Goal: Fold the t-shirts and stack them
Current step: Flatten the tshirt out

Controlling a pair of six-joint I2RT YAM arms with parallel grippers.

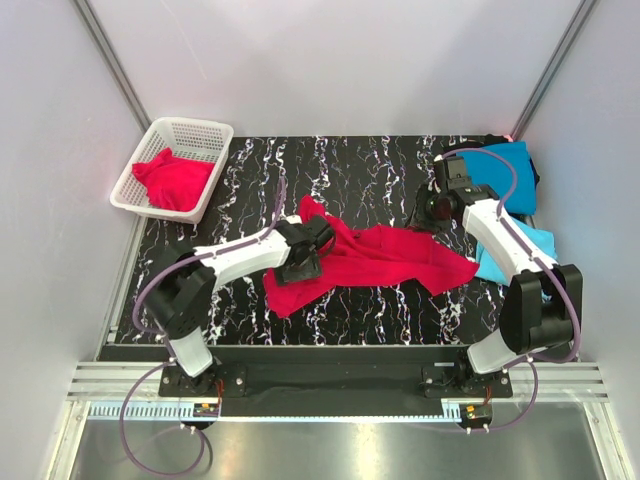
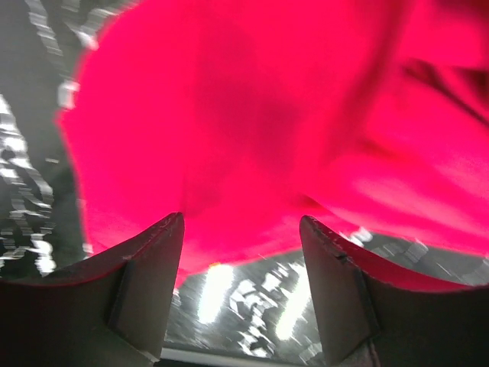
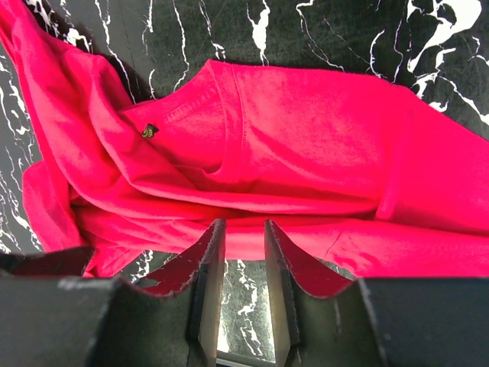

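Crimson t-shirt (image 1: 385,255) lies crumpled across the middle of the marbled worktop (image 1: 350,165). We see the left pincer (image 2: 241,229) at its left end, jaws wide apart with cloth bunched at their tips, and the right pincer (image 3: 241,225) at its upper right edge, parted by a narrow gap; neither has a hold. A red t-shirt (image 1: 178,182) sits in the white basket (image 1: 187,124) at upper left, with a teal t-shirt (image 1: 512,165) and a sky-blue t-shirt (image 1: 525,243) at far right.

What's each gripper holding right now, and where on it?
Left gripper stands open around the red t-shirt's edge, not clamped. Right gripper is narrow at another edge; it grips nothing.
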